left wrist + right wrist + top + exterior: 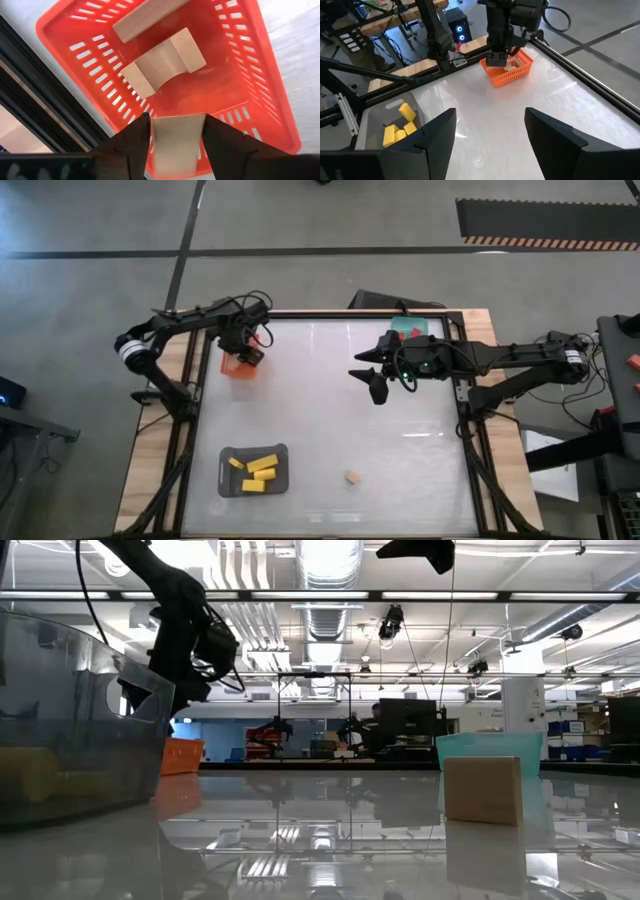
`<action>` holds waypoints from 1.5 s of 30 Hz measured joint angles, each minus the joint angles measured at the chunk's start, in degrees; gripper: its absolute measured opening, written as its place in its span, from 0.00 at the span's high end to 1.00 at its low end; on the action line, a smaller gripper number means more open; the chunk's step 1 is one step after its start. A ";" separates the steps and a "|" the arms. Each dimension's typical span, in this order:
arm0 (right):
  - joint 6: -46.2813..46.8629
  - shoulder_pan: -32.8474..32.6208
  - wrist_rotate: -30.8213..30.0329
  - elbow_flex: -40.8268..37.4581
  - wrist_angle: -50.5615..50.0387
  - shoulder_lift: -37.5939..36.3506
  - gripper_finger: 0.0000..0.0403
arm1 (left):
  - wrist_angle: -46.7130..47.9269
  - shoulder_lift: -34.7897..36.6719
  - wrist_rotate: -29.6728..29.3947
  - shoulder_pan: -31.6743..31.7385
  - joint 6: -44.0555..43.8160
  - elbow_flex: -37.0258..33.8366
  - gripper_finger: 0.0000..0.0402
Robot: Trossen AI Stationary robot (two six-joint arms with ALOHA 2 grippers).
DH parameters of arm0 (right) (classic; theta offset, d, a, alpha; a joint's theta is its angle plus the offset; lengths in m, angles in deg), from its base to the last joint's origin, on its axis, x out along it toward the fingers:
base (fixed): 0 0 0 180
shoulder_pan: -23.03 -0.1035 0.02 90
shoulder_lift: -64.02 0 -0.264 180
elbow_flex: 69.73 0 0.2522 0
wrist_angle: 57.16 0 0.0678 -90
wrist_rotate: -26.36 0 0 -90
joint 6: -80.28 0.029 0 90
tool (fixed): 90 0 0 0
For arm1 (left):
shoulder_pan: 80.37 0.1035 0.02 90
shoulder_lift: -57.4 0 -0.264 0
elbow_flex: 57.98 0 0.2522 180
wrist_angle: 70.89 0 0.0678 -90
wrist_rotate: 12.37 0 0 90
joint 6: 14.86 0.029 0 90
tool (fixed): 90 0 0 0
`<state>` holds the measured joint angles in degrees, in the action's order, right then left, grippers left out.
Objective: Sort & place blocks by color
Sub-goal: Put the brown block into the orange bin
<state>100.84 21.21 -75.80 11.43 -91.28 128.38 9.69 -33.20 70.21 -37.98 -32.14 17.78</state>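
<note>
The left gripper (176,132) hangs directly above the orange tray (260,65), its fingers flanking a tan block (175,145); grip or release cannot be told. The right gripper (375,375), open and empty, is nearer the lone tan block (352,477) on the table.

- Light came from rows of ceiling lamps (330,560) overhead, bright and even.
- The glossy white desk (330,420) showed pale glare streaks from above and, at desk height, mirrored the lamps and the room.
- Shadows were soft and short; the right arm (480,360) cast only a faint one.
- At desk height, the grey tray (70,730) close to the lens was blurred, while the tan block (483,790) looked sharper.
- The block (175,145) between the left wrist's jaws looked smeared; the orange basket (90,65) beyond was crisp.
</note>
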 joint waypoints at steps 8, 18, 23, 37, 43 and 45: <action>1.32 0.00 -0.02 -0.04 -0.34 0.00 0.44 | -0.02 0.48 -0.02 -0.03 0.00 0.00 0.59; 17.74 -2.29 3.09 -1.02 -5.61 0.02 0.44 | 1.68 7.00 2.77 -3.04 -0.26 2.91 0.58; 26.81 -6.04 3.20 -3.34 -6.67 0.04 0.44 | 1.01 13.88 8.54 -6.05 -0.81 4.08 0.58; 35.68 -18.76 3.18 -7.47 -6.43 2.78 0.44 | -24.36 26.49 9.60 -20.57 -26.88 6.25 0.58; 39.05 -23.35 3.21 -6.64 -6.38 5.48 0.44 | -39.96 26.14 5.19 -26.91 -30.40 6.26 0.58; 40.89 -24.77 3.35 -6.64 -6.47 6.13 0.44 | -44.66 26.14 5.08 -28.45 -30.45 5.75 0.58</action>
<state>141.72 -3.56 -72.45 4.79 -97.75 134.51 -34.97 -7.06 75.29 -66.43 -62.58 23.52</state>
